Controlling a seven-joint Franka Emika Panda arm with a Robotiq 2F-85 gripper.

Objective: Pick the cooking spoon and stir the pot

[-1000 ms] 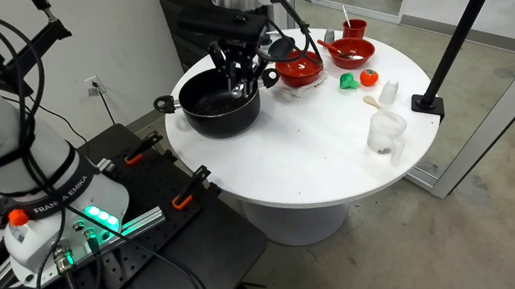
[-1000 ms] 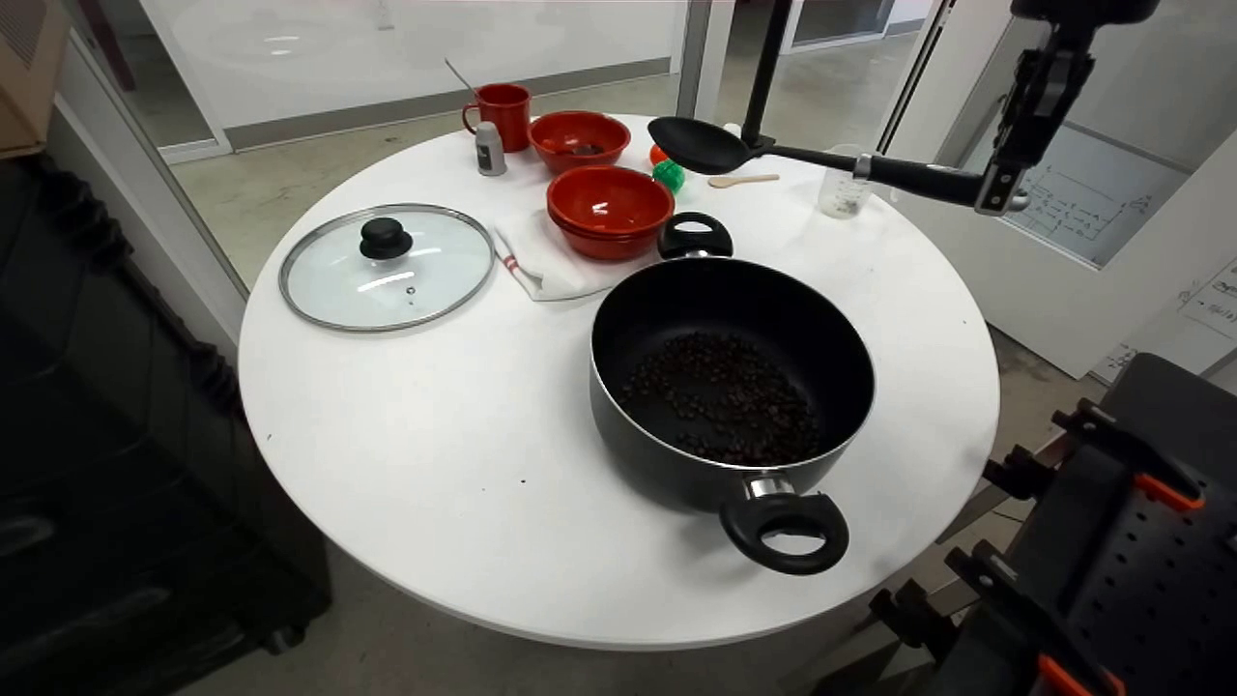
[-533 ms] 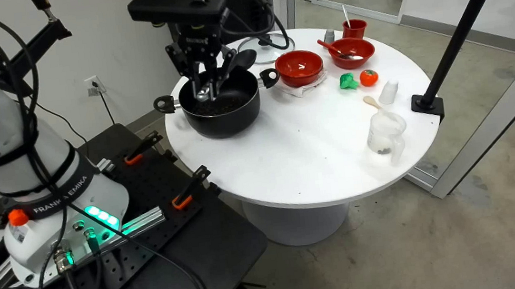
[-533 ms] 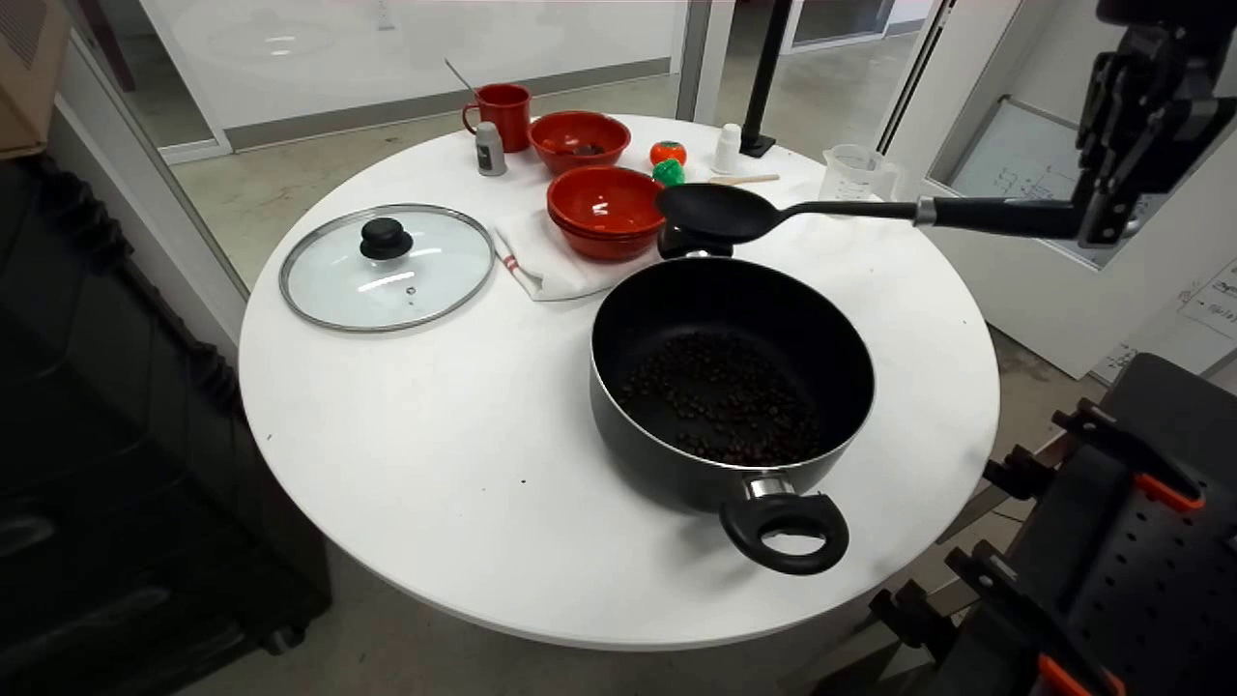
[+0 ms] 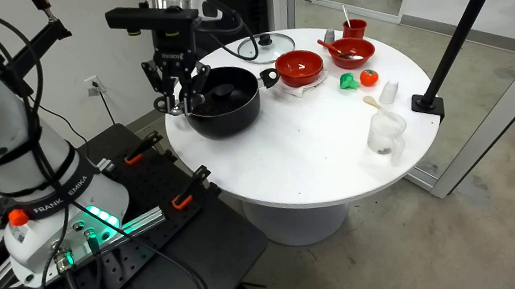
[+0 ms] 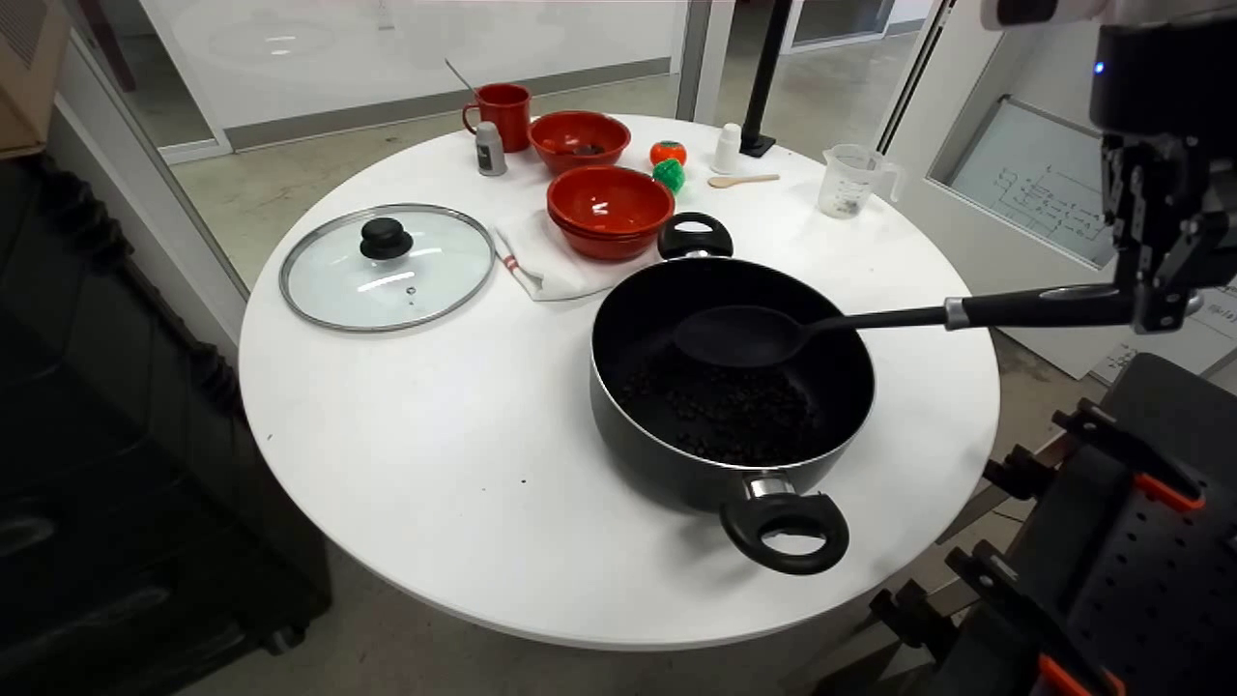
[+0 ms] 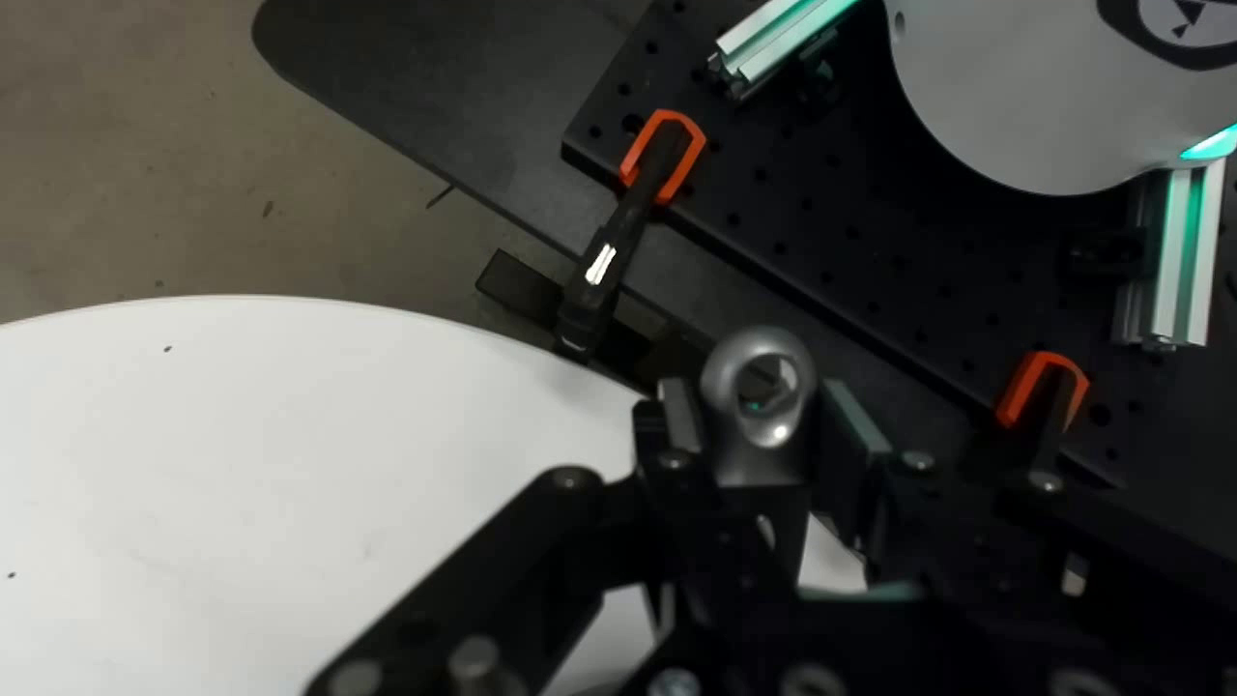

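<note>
**Firm grip on the cooking spoon (image 6: pixel 908 318)!**

The hand (image 5: pixel 179 108) is closed on the handle's end, the black head within the mouth of the pot (image 6: pixel 667 474) in both exterior views! Touching those dark beans (image 6: pixel 744 416)? Can't tell! The pot sits on the white surface (image 6: pixel 435 464), stacked red bowls (image 6: pixel 601 249) just beside it.

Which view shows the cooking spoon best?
An exterior view: the cooking spoon shows lengthwise there, from head to handle. In an exterior view it is foreshortened, its head faint against the pot, the hand hiding some handle. The wrist view mainly shows its metal end.
</note>
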